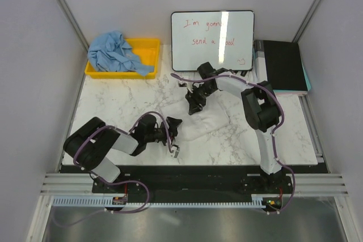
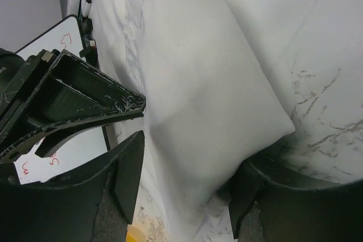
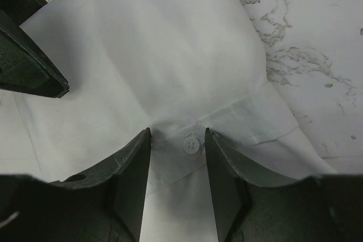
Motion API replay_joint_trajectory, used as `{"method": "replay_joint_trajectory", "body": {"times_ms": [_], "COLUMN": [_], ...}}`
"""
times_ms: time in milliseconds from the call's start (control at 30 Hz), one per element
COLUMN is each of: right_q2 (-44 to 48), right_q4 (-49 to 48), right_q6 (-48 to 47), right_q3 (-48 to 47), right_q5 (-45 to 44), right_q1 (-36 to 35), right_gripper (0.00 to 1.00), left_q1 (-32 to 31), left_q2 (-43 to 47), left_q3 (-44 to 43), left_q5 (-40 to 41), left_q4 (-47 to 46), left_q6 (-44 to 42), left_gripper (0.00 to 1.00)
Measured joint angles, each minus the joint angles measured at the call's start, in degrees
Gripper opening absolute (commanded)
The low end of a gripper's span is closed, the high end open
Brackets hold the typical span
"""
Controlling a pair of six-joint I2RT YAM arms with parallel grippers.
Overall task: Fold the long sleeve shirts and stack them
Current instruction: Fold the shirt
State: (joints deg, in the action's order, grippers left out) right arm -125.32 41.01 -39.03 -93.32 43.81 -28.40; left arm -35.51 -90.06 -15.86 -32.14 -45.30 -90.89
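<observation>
The white long sleeve shirt [image 2: 210, 83] lies spread on the marble table and barely stands out in the top view. A raised fold of it sits between the wide-apart jaws of my left gripper [image 2: 190, 157] [image 1: 173, 137], with a gap showing beside one finger. My right gripper [image 3: 177, 134] [image 1: 193, 105] is open, its tips set down on the white shirt [image 3: 159, 43] either side of a buttoned cuff [image 3: 191, 145]. The light blue long sleeve shirt [image 1: 116, 54] is heaped in the yellow bin [image 1: 148, 46] at the back left.
A whiteboard [image 1: 212, 41] with red writing leans at the back centre. A black book [image 1: 285, 66] lies at the back right. Grey walls close in both sides. The two grippers work close together near the table's middle.
</observation>
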Motion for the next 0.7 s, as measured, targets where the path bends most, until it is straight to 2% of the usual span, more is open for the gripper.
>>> {"method": "replay_joint_trajectory", "body": {"times_ms": [33,100,133,233,300,567,700], "right_q2": [0.02,0.15,0.22,0.33,0.35,2.58,2.67], "right_q4": [0.04,0.17,0.33,1.46,2.82,4.39,4.72], "right_q6": [0.0,0.04,0.31,2.21,4.55,7.58,7.87], "right_q3": [0.07,0.13,0.15,-0.24,-1.31,-2.4,-1.77], "right_q5": [0.15,0.35,0.66,2.12,2.73,-0.76,-1.2], "right_q1": [-0.09,-0.09,0.04,0.94,2.27,14.82,16.02], "right_gripper": [0.54,0.62,0.64,0.7,0.72,0.7,0.66], "left_q1": [0.0,-0.04,-0.04,-0.15,-0.26,-1.97,-3.72], "left_q2": [-0.22,-0.07,0.2,3.21,7.04,15.93,16.96], "left_q3": [-0.07,-0.07,-0.02,0.28,0.28,-2.78,-4.92], "left_q5": [-0.02,-0.04,-0.09,-0.55,-1.09,-1.44,-1.31], "left_q4": [0.2,1.38,2.62,7.72,11.78,26.51,31.01], "left_q6": [0.11,0.46,0.66,0.87,1.46,5.73,7.87], "left_gripper": [0.49,0.39,0.29,0.1,0.03,0.02,0.02]}}
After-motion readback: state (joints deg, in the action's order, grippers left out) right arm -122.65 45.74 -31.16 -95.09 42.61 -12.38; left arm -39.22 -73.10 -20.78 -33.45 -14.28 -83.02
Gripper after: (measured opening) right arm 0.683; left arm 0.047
